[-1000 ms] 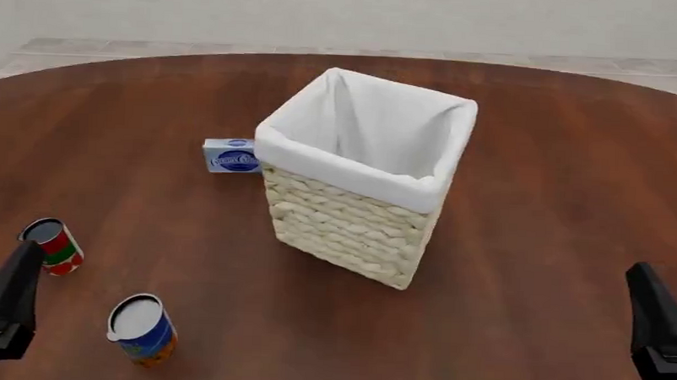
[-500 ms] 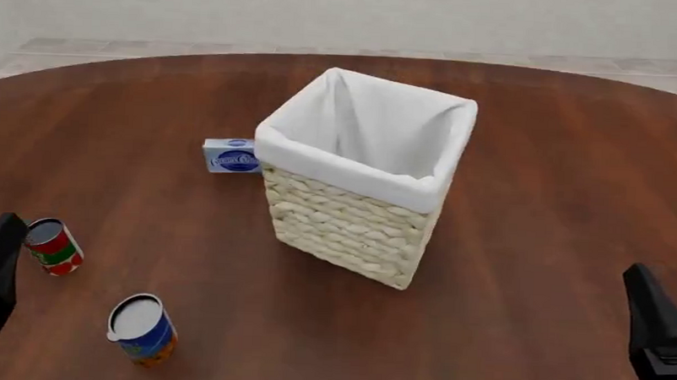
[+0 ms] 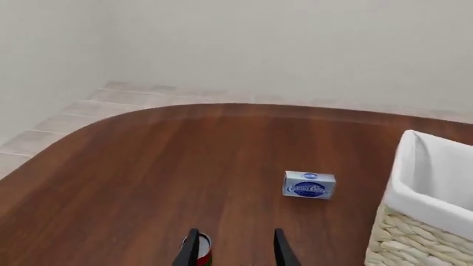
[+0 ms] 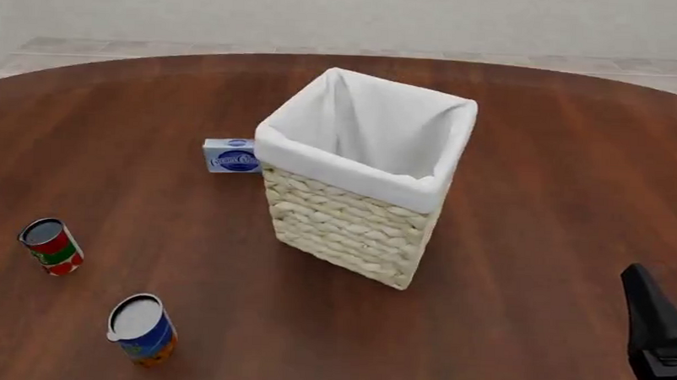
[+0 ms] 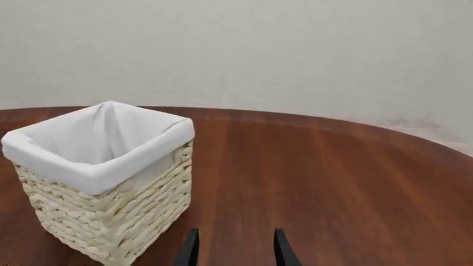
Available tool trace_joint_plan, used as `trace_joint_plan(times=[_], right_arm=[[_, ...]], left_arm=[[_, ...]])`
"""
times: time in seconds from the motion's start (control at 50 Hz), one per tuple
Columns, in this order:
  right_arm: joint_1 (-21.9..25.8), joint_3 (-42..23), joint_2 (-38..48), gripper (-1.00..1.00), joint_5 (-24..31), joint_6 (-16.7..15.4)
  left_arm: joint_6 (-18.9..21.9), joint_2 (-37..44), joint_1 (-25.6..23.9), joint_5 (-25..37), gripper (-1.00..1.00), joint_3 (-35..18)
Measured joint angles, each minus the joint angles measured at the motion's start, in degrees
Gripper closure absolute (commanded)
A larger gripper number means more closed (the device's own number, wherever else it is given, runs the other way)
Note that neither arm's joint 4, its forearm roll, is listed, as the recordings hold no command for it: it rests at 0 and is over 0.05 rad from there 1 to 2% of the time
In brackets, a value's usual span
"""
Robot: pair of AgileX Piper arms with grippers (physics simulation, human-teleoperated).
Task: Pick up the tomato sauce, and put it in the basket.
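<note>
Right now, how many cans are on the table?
2. The tomato sauce stands near the table's left edge; the blue-and-orange can stands nearer the camera, a little to its right. Both are left of the basket, which could hide others behind it.

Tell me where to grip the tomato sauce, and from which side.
Grip the tomato sauce around its round side wall, coming from above with the left gripper: it stands nearly upright with open table around it, and the jaws look wide enough.
</note>
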Motion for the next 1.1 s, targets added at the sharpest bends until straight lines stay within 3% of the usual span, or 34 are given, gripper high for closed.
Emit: trace_joint_plan(times=[0.66, 0.84, 1.1], right_arm=[[-0.14, 0.08, 0.01, -1.0, -0.06, -0.27], [-0.13, 0.1, 0.02, -1.0, 0.04, -0.37], [-0.03, 0.13, 0.03, -1.0, 0.14, -0.49]], left_arm=[[-8.51, 20.0, 6.49, 6.06, -1.0, -7.59], [-8.01, 23.85, 7.46, 7.93, -1.0, -8.46], [-2.04, 28.42, 9.92, 9.91, -1.0, -10.58]])
